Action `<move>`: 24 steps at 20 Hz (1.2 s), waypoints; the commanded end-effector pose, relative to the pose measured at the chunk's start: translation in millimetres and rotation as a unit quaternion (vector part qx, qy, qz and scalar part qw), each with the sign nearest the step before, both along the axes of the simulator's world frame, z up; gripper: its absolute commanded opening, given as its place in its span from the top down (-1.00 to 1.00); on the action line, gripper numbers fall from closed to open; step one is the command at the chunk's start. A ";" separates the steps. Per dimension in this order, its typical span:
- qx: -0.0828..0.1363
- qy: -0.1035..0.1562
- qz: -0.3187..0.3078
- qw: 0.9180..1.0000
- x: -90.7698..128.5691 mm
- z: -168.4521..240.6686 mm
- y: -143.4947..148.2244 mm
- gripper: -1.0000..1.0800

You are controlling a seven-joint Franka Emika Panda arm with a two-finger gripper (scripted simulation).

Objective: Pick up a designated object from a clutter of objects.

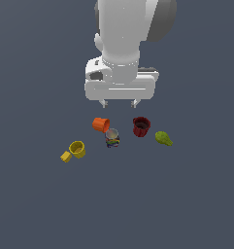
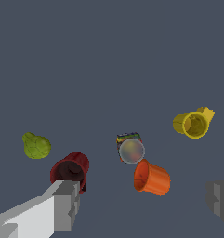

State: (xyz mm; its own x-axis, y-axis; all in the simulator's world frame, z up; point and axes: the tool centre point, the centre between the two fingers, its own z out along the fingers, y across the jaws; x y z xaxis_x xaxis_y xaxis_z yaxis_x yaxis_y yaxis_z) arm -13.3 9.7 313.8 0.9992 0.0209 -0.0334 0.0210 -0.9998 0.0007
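Observation:
The tiny yellow block (image 1: 65,156) lies on the grey floor at the exterior view's left, touching the yellow cup (image 1: 77,149). In the wrist view the block (image 2: 207,113) peeks out behind the yellow cup (image 2: 192,124). My gripper (image 1: 119,103) hangs open and empty above the clutter, over the gap between the orange cup (image 1: 101,124) and the dark red cup (image 1: 141,126). Its fingers (image 2: 66,204) stand wide apart in the wrist view. The block is well off to the exterior view's left of the gripper and lower in that view.
A multicoloured can (image 1: 112,138) stands upright between the cups; it also shows in the wrist view (image 2: 130,148). A green pear-shaped thing (image 1: 163,138) lies at the exterior view's right. The orange cup (image 2: 152,178) lies on its side and the dark red cup (image 2: 70,170) stands upright.

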 end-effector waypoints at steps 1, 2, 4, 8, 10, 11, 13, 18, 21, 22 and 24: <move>0.000 0.000 0.000 1.000 0.0 0.0 0.0 -0.92; 0.000 0.000 0.000 1.000 0.2 -0.1 -0.5 -0.92; -0.001 -0.002 -0.002 1.000 0.7 1.2 -5.4 -0.92; -0.003 -0.009 -0.006 1.000 1.8 6.7 -23.6 -0.92; -0.004 -0.010 -0.006 1.000 1.2 9.2 -27.6 -0.92; -0.004 -0.011 -0.006 1.000 0.8 9.9 -27.9 -0.92; -0.005 -0.011 -0.005 1.000 0.6 10.1 -27.1 -0.92; -0.002 -0.010 -0.012 1.000 5.8 2.8 -32.3 -0.92; 0.000 -0.011 -0.022 1.000 12.3 -6.4 -41.0 -0.92; 0.001 -0.011 -0.026 1.000 14.9 -10.4 -44.5 -0.92; 0.003 -0.011 -0.035 0.999 20.8 -19.7 -52.8 -0.92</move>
State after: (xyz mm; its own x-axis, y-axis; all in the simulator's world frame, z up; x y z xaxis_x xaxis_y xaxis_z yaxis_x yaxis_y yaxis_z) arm 3.5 -36.9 301.1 0.9993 -0.0358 -0.0115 -0.0358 -0.9994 -0.0028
